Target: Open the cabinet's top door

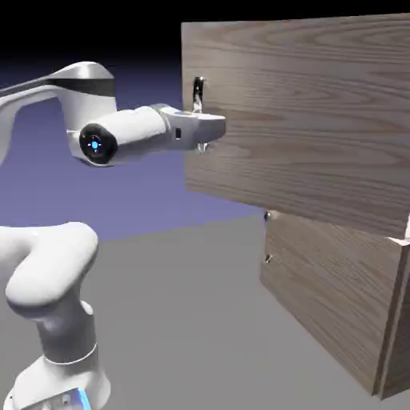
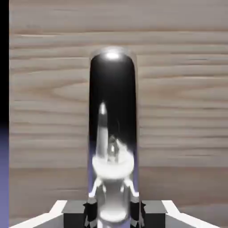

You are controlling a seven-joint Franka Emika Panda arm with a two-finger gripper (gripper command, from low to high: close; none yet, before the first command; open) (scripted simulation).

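Note:
The brown wood-grain cabinet (image 1: 336,296) fills the exterior view's right. Its top door (image 1: 304,112) stands swung out, its handle edge well to the left of the lower panel. A slim dark vertical handle (image 1: 198,88) sits at that edge. My gripper (image 1: 205,138) is at the handle, shut on it. In the hand view the glossy dark handle (image 2: 112,102) rises large from between the fingertips of my gripper (image 2: 113,211), with the door's wood (image 2: 178,89) behind it.
The shorter lower panel (image 1: 320,280) has small dark handle mounts (image 1: 267,258) at its left edge. The white arm (image 1: 120,136) reaches in from the left. Grey table (image 1: 184,320) lies below.

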